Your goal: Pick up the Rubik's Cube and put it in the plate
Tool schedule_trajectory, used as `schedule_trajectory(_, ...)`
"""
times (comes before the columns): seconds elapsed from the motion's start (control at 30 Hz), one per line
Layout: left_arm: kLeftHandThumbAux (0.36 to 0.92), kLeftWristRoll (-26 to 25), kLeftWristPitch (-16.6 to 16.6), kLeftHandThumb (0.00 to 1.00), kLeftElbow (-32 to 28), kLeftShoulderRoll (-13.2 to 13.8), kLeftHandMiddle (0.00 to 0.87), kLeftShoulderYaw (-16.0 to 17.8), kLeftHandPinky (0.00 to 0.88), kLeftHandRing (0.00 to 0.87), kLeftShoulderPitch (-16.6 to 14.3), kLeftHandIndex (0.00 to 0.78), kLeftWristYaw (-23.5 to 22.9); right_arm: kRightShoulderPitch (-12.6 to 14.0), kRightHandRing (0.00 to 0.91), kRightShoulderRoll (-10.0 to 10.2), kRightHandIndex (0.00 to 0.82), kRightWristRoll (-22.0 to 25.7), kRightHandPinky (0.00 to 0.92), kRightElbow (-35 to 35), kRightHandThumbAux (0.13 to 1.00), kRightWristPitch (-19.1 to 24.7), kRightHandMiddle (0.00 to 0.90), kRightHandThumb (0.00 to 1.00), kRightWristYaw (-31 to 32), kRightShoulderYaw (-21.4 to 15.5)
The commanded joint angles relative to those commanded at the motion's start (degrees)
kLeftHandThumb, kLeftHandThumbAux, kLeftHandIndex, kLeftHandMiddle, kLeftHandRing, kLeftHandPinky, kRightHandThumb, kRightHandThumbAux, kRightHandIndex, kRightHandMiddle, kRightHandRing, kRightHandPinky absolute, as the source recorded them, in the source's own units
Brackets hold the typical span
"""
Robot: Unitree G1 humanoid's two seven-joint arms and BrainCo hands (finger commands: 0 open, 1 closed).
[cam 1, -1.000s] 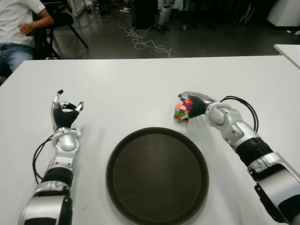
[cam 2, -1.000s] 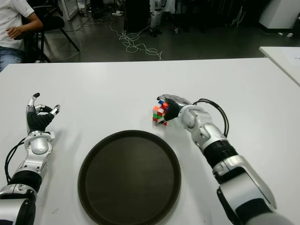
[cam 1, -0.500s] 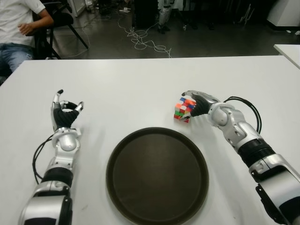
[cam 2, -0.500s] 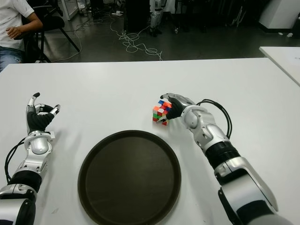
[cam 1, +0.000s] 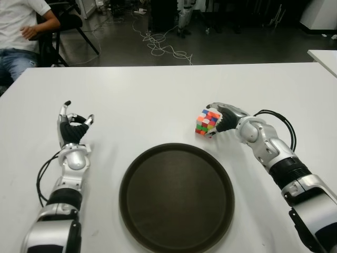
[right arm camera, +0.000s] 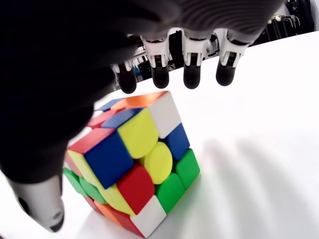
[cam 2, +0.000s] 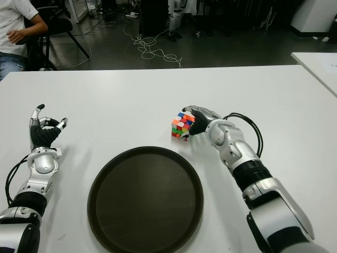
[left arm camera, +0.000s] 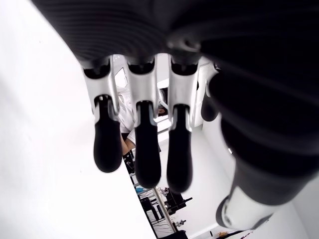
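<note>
Your right hand is now at the Rubik's Cube, tilted, barely moved since a second ago | cube just behind the plate (not in it) | left hand idle, fingers relaxed, holding nothing

Materials and finishes on the white table

Table: smooth, matt. Plate: dark, smooth, faint sheen. Rubik's Cube: glossy coloured plastic tiles. Right hand and left hand: silvery metal-look links, black matt rubbery fingertips.
</note>
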Motion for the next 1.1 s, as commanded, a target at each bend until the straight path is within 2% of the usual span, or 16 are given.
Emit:
schedule_trajectory(0.1, 0.787, 0.02, -0.24, 0.316, -0.03, -0.01, 0.629, 0.00, 0.718, 0.705, 0.05, 0.138, 0.05, 0.07, 0.073, -0.06, 0.060, 0.21, 0.067, -0.11, 0.685, -0.14, 0.093, 0.000, 0.17, -0.05)
schedule_trajectory(0.17, 0.785, 0.06, -0.30, 0.315, 0.07, 0.00, 0.541, 0.00, 0.632, 0.622, 0.01, 0.138, 0.15, 0.07, 0.071, -0.10, 0.054, 0.21, 0.067, -0.06, 0.693, -0.25, 0.090, 0.000, 0.23, 0.03)
schedule_trajectory(0.37, 0.779, 0.21, -0.30, 0.320, 0.26, 0.03, 0.512, -0.03, 0.624, 0.598, -0.06, 0.139, 0.43, 0.18, 0.066, -0.36, 0.057, 0.20, 0.059, -0.33, 0.705, -0.59, 0.087, 0.000, 0.55, 0.17)
schedule_trajectory(0.5, 0.778, 0.28, -0.30, 0.310, 0.28, 0.07, 0.440, -0.08, 0.558, 0.530, -0.08, 0.137, 0.41, 0.17, 0.064, -0.34, 0.056, -0.06, 0.054, -0.57, 0.702, -0.09, 0.089, 0.000, 0.69, 0.32)
schedule_trajectory(0.57, 0.784, 0.24, -0.34, 0.307, 0.30, 0.08, 0.446, -0.06, 0.570, 0.532, -0.07, 0.136, 0.33, 0.10, 0.062, -0.44, 0.050, -0.33, 0.049, -0.49, 0.704, -0.17, 0.087, 0.000, 0.72, 0.57)
schedule_trajectory(0.63, 0.791, 0.16, -0.36, 0.312, 0.36, 0.08, 0.504, -0.01, 0.628, 0.585, -0.08, 0.137, 0.25, 0.03, 0.060, -0.56, 0.044, -0.52, 0.043, -0.29, 0.705, -0.64, 0.084, 0.000, 0.62, 0.79)
schedule_trajectory(0.73, 0.790, 0.15, -0.30, 0.309, 0.49, 0.06, 0.463, 0.00, 0.568, 0.535, -0.14, 0.139, 0.30, -0.10, 0.056, -0.73, 0.037, -0.74, 0.035, 0.17, 0.707, -1.48, 0.078, 0.000, 0.33, 1.03)
schedule_trajectory(0.9, 0.785, 0.04, -0.26, 0.300, 0.60, 0.02, 0.532, 0.06, 0.649, 0.611, -0.18, 0.139, 0.20, -0.47, 0.052, -0.52, 0.032, -0.65, 0.032, 0.93, 0.699, -1.48, 0.072, 0.000, 0.18, 1.04)
schedule_trajectory(0.97, 0.780, 0.02, -0.21, 0.300, 0.61, 0.01, 0.524, 0.09, 0.636, 0.610, -0.19, 0.136, 0.24, -0.72, 0.048, -0.31, 0.029, -0.30, 0.032, 1.54, 0.707, -1.53, 0.071, 0.000, 0.27, 0.91)
schedule_trajectory(1.1, 0.778, 0.01, -0.14, 0.307, 0.61, 0.01, 0.595, 0.11, 0.709, 0.679, -0.20, 0.134, 0.23, -1.20, 0.050, -0.22, 0.036, -0.16, 0.030, 2.37, 0.708, -2.20, 0.075, 0.000, 0.53, 1.06)
